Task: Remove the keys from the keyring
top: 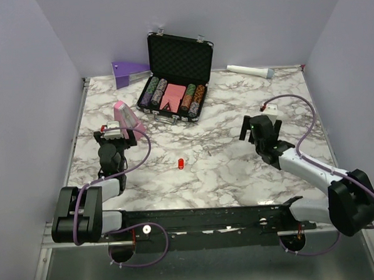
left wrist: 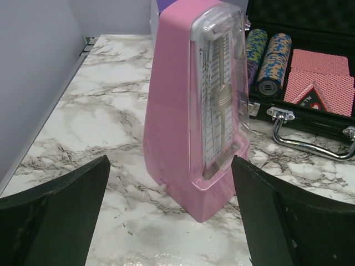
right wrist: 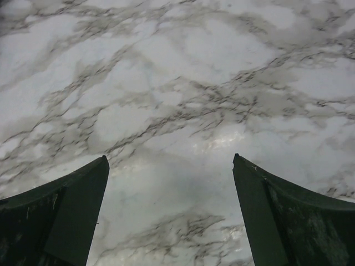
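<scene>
Marble bench (top: 239,172) under me, walls (top: 21,92) close on three sides. Left jaws wide, empty, facing pink metronome (left wrist: 188,111); right jaws wide over bare marble. Keyring (top: 181,161) lies mid-bench, well apart from both; keys too small to make out. Prob. light, thin, slippery, stiff ring: I'd pinch the red tag. Open room all round it; chip case (top: 178,68) far back.

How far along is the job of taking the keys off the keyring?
I can't tell how far: the keyring lies on the table between the arms, its keys too small to make out, so whether any are off doesn't show. Nothing is in hand: the left gripper faces the pink metronome, the right gripper bare table, both open.
</scene>
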Controlling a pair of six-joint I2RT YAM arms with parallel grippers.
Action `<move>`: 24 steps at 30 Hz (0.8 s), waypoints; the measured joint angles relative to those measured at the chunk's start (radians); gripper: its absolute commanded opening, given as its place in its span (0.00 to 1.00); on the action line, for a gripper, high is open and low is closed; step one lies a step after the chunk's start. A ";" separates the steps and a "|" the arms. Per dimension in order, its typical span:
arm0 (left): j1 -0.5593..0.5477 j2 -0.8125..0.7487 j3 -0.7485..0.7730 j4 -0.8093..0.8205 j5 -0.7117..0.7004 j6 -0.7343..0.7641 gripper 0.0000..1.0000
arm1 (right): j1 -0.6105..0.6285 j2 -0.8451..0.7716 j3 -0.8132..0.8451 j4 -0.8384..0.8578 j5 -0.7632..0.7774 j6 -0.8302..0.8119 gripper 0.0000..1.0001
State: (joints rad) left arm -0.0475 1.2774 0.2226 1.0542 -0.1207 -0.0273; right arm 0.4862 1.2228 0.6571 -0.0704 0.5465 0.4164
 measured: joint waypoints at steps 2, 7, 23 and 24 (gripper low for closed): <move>0.000 0.000 0.000 0.000 0.000 0.000 0.99 | -0.062 0.018 -0.044 0.118 0.013 -0.057 1.00; 0.000 0.000 0.000 0.000 0.000 0.000 0.99 | -0.179 0.093 -0.178 0.447 0.022 -0.159 1.00; 0.000 0.000 0.000 0.001 0.001 0.000 0.99 | -0.289 0.357 -0.326 1.127 -0.064 -0.296 1.00; 0.000 0.000 0.000 0.001 0.001 0.000 0.99 | -0.295 0.357 -0.325 1.137 -0.075 -0.297 1.00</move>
State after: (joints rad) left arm -0.0475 1.2774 0.2226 1.0554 -0.1196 -0.0273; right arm 0.1909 1.5795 0.3317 1.0664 0.4717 0.1192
